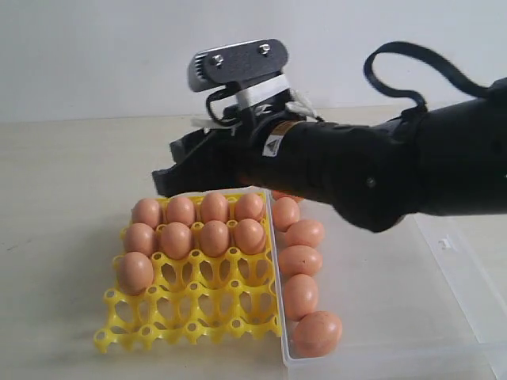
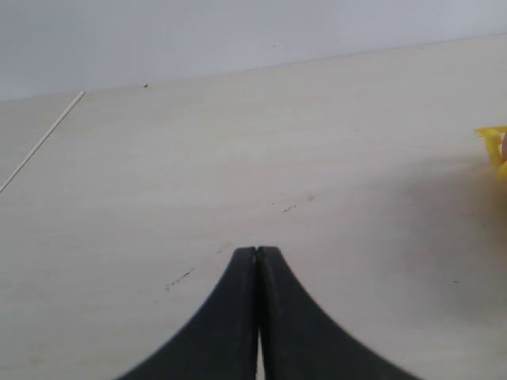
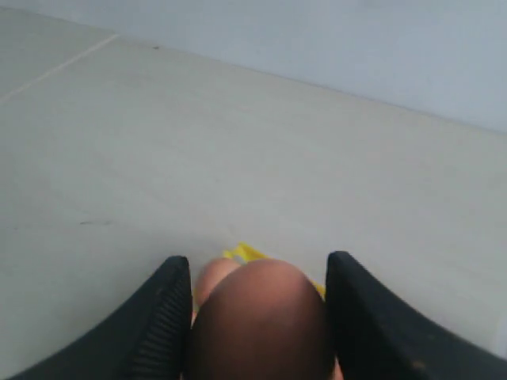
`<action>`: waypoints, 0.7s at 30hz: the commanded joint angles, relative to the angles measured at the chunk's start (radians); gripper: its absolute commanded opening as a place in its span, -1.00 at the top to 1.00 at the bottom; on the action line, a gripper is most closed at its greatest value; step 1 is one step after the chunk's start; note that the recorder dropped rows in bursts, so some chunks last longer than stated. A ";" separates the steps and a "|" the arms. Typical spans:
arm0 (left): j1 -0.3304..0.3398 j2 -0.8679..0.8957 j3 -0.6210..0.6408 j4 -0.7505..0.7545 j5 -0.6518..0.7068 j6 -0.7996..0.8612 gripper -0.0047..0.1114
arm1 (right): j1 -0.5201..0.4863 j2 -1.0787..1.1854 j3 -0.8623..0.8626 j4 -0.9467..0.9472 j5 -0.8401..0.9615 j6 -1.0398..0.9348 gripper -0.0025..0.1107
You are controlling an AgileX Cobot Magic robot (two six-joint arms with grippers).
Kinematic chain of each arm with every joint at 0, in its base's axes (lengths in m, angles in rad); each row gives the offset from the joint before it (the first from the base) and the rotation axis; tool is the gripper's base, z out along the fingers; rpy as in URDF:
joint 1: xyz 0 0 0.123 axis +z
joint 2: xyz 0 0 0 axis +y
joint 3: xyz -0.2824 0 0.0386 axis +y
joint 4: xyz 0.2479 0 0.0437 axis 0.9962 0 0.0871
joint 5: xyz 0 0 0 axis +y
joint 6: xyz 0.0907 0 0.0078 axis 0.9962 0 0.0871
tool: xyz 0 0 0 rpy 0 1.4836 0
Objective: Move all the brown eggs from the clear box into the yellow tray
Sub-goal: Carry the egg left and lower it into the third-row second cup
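- brown eggs point(image 1: 213, 237): nine seated in the rear cups of the yellow tray point(image 1: 206, 313); six in a row along the tray-side wall of the clear box point(image 1: 396, 317).
- yellow tray: flat, just beside clear box.

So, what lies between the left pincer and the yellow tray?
Only bare table; the left wrist view shows it between the shut left pincer and the yellow tray corner.

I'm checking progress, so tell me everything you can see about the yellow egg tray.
The yellow tray is a bright plastic lattice of round cups and pegs, lying flat on the pale table. Nine brown eggs sit in its far cups; the near ones are empty. Its right edge abuts the clear box.
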 commanded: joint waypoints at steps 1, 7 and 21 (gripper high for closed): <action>-0.005 0.001 -0.004 0.000 -0.009 -0.003 0.92 | 0.067 0.073 0.002 0.014 -0.109 -0.042 0.96; -0.005 0.001 -0.004 0.000 -0.009 -0.003 0.92 | 0.094 0.188 -0.002 0.022 -0.152 -0.040 0.96; -0.005 0.001 -0.004 0.000 -0.009 -0.003 0.92 | 0.094 0.270 -0.181 0.036 0.131 -0.047 0.96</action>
